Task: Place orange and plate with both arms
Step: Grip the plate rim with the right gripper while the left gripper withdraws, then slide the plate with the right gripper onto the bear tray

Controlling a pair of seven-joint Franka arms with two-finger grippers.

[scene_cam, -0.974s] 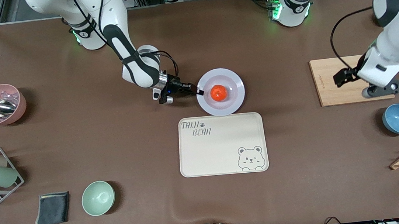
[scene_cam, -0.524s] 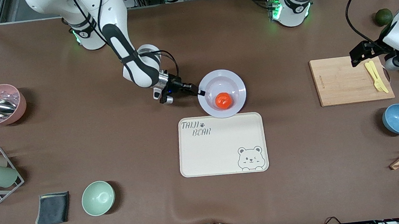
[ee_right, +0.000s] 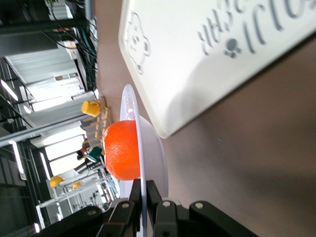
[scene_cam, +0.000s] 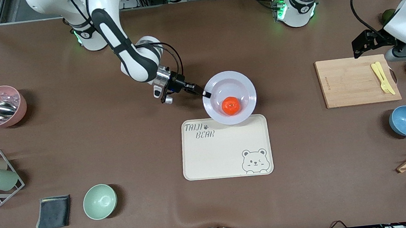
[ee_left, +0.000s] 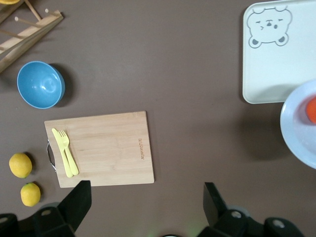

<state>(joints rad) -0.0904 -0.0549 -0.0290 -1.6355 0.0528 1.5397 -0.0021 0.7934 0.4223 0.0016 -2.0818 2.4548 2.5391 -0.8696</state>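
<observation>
The right gripper (scene_cam: 205, 93) is clamped on the rim of the lavender-white plate (scene_cam: 245, 87), holding it in the air over the bear tray's (scene_cam: 225, 149) edge nearest the robots' bases. The orange (scene_cam: 231, 105) sits in the plate's shallow centre. The left gripper (ee_left: 145, 200) hangs with fingers spread wide and empty over the wooden cutting board (scene_cam: 350, 83), near the table's left-arm end.

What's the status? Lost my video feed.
Right tool shut on plate rim, orange riding on it, plate edge over bear tray. Left tool open, waiting above cutting board.
</observation>
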